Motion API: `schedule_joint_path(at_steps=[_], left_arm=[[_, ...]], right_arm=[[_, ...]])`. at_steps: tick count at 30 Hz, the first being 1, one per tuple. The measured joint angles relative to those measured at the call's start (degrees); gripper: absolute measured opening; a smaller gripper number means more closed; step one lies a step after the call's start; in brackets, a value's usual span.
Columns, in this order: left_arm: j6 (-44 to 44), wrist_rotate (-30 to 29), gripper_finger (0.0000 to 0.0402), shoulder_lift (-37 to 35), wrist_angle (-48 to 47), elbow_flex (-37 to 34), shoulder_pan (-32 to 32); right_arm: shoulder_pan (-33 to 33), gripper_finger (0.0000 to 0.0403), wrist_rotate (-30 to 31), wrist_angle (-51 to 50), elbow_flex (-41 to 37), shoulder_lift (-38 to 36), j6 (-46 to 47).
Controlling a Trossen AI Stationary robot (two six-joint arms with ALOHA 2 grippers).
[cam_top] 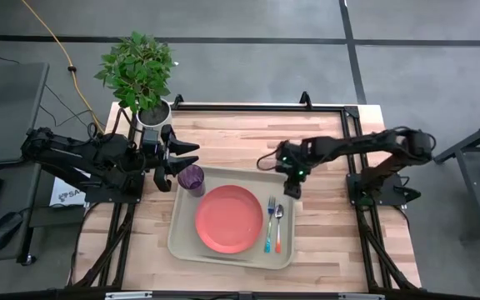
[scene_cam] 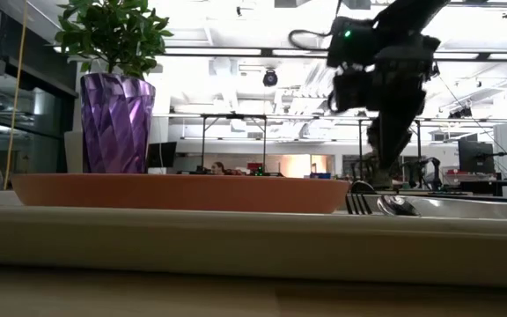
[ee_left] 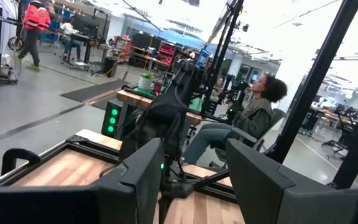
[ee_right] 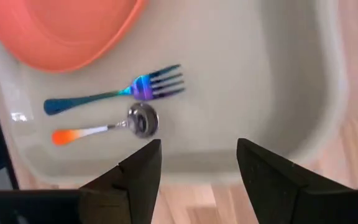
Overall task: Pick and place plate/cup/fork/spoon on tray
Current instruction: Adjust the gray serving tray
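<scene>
All four pieces sit on the tray [cam_top: 188, 246]: the plate [cam_top: 228, 218] in the middle, the cup [cam_top: 192, 177] upright at its far left corner, the fork [cam_top: 269, 224] and spoon [cam_top: 278, 227] side by side just right of the plate. The right gripper [cam_top: 293, 187] hangs above the tray's far right part, fingers spread and empty (its wrist view shows the cutlery lying free below). The left gripper [cam_top: 182, 159] waits just beyond the cup, jaws parted, holding nothing. The task looks done. The risk now is in pulling away: a low swing of the left arm could tip the cup, and a dropped right wrist could scatter the fork and spoon.
</scene>
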Motion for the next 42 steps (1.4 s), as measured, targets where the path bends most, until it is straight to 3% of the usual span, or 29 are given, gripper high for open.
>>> schedule_joint_path(at_steps=[4, 9, 14, 18, 20, 24, 28, 34, 42], left_arm=[[0.0, 0.0, 0.016, 0.0, -0.1, 0.0, 0.0], [0.0, 0.0, 0.016, 0.0, -0.3, 0.0, 0.0], [0.0, 0.0, 0.016, 0.0, -0.3, 0.0, 0.0], [0.0, 0.0, 0.016, 0.0, -0.3, 0.0, 0.0], [0.0, 0.0, 0.016, 0.0, -0.3, 0.0, 0.0], [0.0, 0.0, 0.016, 0.0, -0.2, 0.0, 0.0], [0.0, -0.7, 0.016, 0.0, -0.2, 0.0, 0.0], [1.9, -1.6, 0.016, 0.0, -0.2, 0.0, 0.0], [1.9, -1.8, 0.016, 0.0, -0.1, 0.0, 0.0]], right_arm=[[-0.1, 0.0201, 2.7, -6.3, 0.0, -6.9, 1.6], [4.6, 0.0178, 10.1, -8.4, 0.0, -16.1, 7.0], [13.1, 0.0111, 22.6, -7.7, 0.0, -21.5, 16.9], [19.3, 0.003, 29.5, -3.6, -3.8, -21.8, 23.8], [21.0, 0.0009, 27.8, 2.7, -9.2, -21.8, 27.2], [21.8, 0.0018, 21.0, 18.6, -18.7, -22.1, 34.1], [21.8, 0.0003, 21.8, 30.1, -22.2, -22.8, 35.6], [20.9, 0.0001, 21.9, 31.1, -22.6, -22.5, 32.0], [14.6, 0.0, 22.9, 31.4, -22.6, -17.7, 29.8]])
